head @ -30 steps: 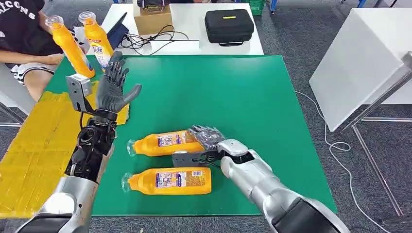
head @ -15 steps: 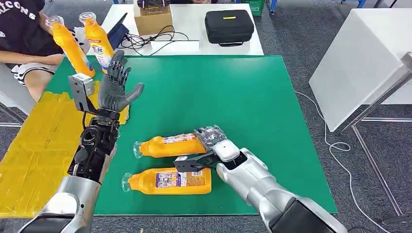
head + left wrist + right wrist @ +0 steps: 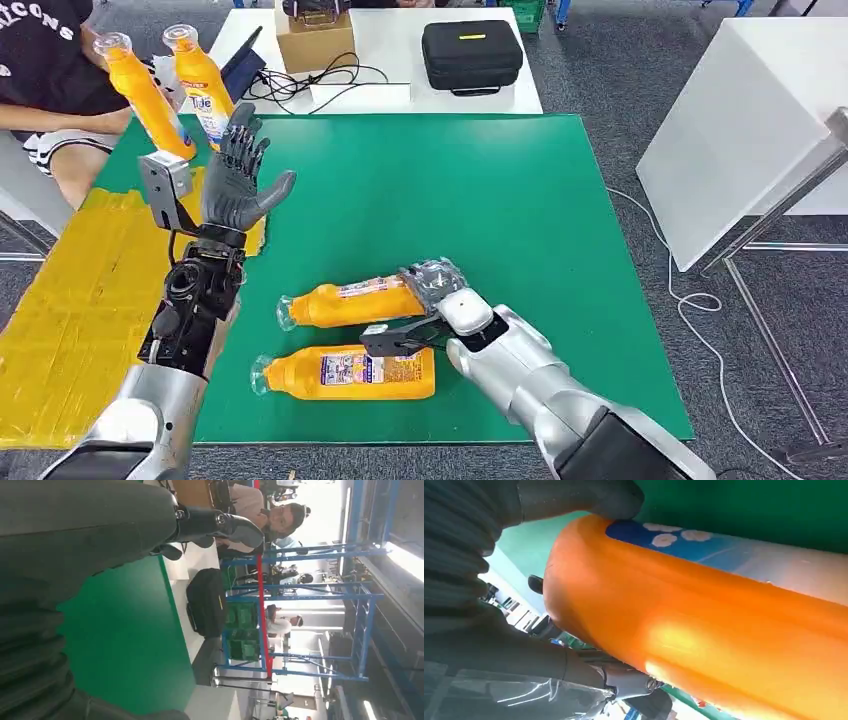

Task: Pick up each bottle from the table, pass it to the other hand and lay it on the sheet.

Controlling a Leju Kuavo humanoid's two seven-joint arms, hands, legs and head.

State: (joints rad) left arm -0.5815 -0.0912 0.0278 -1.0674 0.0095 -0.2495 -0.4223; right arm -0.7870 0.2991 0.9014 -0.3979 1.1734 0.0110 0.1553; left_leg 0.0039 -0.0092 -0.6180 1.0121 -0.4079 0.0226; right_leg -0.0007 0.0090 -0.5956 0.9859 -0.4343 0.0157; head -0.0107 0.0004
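Head view: bottle [image 3: 345,301] within right fingers [image 3: 432,275].

Workshop: blue racking [image 3: 300,600], worktables [image 3: 400,40]

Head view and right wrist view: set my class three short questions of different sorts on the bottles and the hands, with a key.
1. True or false: the right hand grips the base of the farther lying bottle.
2. How many orange bottles lie on the green mat?
3. The left hand is: A) holding a bottle, B) raised with fingers spread and holding nothing, C) resting flat on the yellow sheet.

Key: 1 true; 2 two; 3 B.
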